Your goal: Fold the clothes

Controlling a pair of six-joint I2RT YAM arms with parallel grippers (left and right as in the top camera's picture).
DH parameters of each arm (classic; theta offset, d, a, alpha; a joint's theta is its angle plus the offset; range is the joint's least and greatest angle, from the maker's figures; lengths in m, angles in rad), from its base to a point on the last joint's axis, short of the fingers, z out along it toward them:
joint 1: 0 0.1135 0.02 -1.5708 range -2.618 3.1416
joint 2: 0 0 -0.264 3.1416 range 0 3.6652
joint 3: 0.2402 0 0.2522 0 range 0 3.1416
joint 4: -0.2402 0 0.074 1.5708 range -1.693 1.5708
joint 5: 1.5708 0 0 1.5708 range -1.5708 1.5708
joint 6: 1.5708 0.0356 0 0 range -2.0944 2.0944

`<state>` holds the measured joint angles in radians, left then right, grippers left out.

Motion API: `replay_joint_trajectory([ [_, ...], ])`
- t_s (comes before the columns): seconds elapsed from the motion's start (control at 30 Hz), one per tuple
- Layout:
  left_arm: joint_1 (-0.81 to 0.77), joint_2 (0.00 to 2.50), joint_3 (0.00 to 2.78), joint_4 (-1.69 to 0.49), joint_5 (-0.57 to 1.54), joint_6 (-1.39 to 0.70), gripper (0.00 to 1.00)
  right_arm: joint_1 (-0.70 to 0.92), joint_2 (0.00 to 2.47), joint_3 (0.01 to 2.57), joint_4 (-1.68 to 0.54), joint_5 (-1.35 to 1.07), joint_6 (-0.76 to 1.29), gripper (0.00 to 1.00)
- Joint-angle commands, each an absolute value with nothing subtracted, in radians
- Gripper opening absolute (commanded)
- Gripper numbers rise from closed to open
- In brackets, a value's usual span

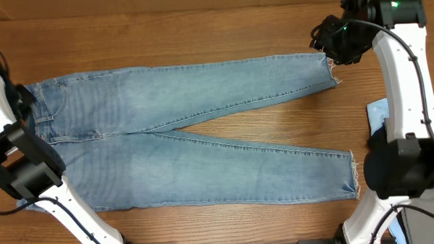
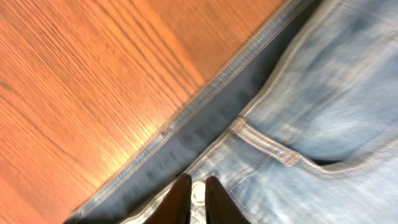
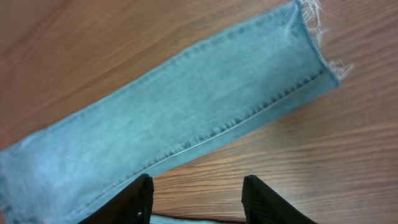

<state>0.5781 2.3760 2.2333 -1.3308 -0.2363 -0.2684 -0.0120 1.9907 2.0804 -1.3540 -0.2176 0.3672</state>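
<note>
Left gripper (image 2: pixel 198 200) hovers just above the jeans (image 1: pixel 203 148) at the waist, left; right gripper (image 3: pixel 198 198) hangs released, jaws spread, over the table (image 3: pixel 311 143) near the far leg's frayed hem (image 3: pixel 310 43).

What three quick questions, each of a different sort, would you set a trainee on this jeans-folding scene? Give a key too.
1. True or false: the jeans lie spread flat, not yet folded, with the two legs parting towards the hems.
2. Choose one. The right gripper is: A) open, with nothing between its fingers; B) shut on a frayed hem; C) out of every view.
3. Fill the gap: the left gripper is nearly closed at the jeans' ______, by the button.

Key: 1 true; 2 A; 3 waistband.
</note>
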Motion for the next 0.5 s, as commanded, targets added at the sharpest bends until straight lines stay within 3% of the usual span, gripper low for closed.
replay_joint_trajectory([
  [0.0, 0.569, 2.363, 2.452, -1.436, -0.039, -0.231, 0.15, -0.016, 2.082, 2.080, -1.356, -0.191, 0.392, 0.43],
  [0.2, 0.545, 2.230, 2.644, -1.639, 0.013, -0.214, 0.34, -0.018, 2.062, 2.085, -1.368, -0.194, 0.392, 0.54],
  [0.3, 0.548, 2.136, 2.645, -1.683, 0.012, -0.233, 0.36, -0.019, 2.006, 2.085, -1.401, -0.176, 0.392, 0.57],
  [0.47, 0.599, 1.905, 2.642, -1.690, 0.054, -0.233, 0.51, -0.019, 1.794, 2.085, -1.459, -0.147, 0.393, 0.61],
])
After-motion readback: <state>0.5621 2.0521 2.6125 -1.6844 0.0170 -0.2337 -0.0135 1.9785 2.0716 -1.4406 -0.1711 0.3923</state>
